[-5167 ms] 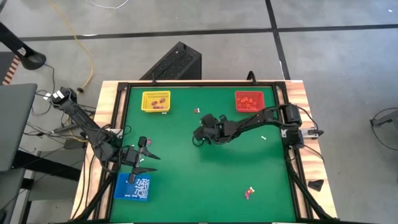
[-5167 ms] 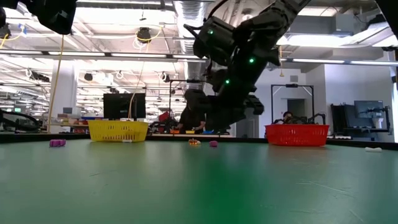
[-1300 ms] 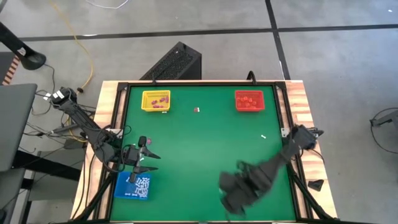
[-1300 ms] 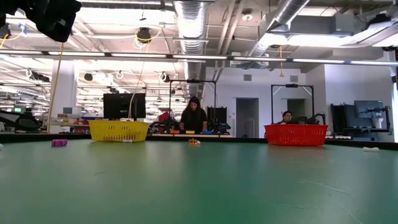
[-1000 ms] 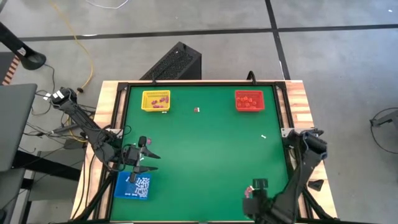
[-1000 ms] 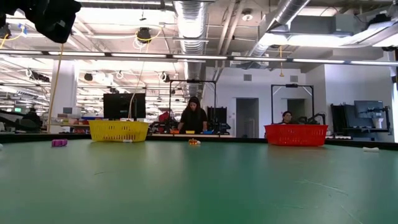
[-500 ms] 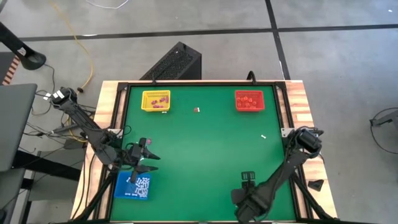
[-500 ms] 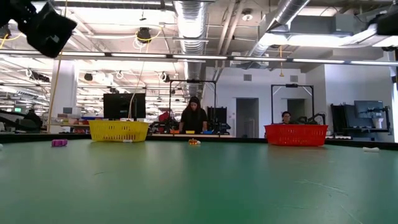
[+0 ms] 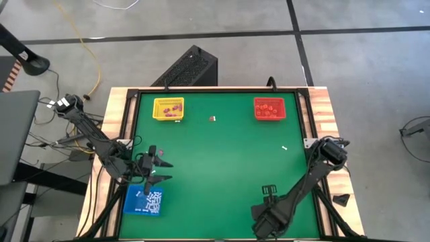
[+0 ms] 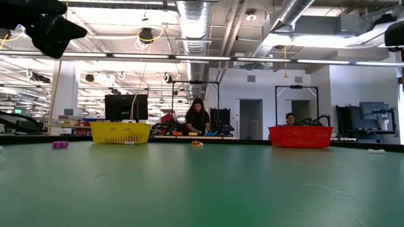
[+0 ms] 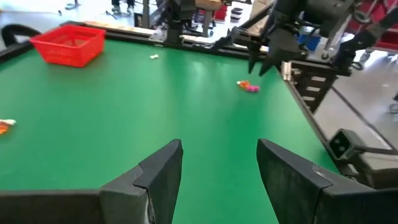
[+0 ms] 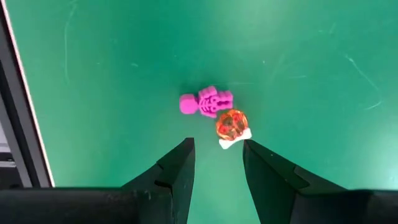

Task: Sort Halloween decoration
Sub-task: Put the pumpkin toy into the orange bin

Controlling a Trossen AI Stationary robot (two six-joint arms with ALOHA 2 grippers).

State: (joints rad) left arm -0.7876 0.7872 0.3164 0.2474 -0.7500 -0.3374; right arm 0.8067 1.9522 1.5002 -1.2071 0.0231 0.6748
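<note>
The decorations are tiny trinkets. In the right wrist view a pink skeleton [image 12: 205, 102], an orange pumpkin [image 12: 231, 123] and a white bone [image 12: 234, 140] lie together on the green mat. My right gripper [image 12: 217, 148] [image 9: 269, 195] hangs open just above them, pointing down, near the table's near edge. It touches none of them. A further small trinket [image 9: 212, 118] lies between the trays, and a white one [image 9: 284, 148] lies toward the right side. My left gripper [image 9: 162, 170] [image 11: 219, 149] is open and empty by the blue tray [image 9: 144, 201].
A yellow tray [image 9: 168, 109] with purple pieces and a red tray [image 9: 269, 108] with orange pieces stand at the far edge. The blue tray holds white pieces. A raised black frame [image 12: 18, 106] borders the mat. The middle of the mat [image 9: 222, 161] is bare. People stand in the room behind.
My right gripper has moved from the middle of the table to the near edge and then held still over the cluster of trinkets. My left gripper has moved slightly and turned a little beside the blue tray. A pink trinket has gone from between the trays into the yellow tray.
</note>
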